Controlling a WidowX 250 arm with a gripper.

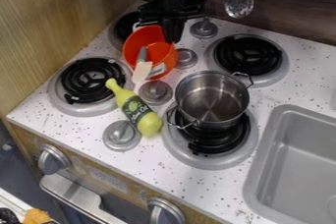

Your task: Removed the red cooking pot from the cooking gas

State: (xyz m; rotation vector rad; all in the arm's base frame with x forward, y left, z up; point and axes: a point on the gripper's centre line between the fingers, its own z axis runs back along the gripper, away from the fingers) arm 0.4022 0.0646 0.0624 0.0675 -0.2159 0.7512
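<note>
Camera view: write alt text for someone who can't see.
A black gripper at the rim of a tilted red pot over a stove; nearer, a steel pot on a burner, a yellow bottle and a gray sink.

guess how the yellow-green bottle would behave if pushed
The bottle would probably roll, as its rounded body lies on its side. The knobs at either side might soon stop it. Its smooth, evenly curved surface suggests it is stiff, perhaps slippery.

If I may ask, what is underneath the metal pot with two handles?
The metal pot sits on a black burner coil, whose near part shows. The pot's base covers the rest.
</note>
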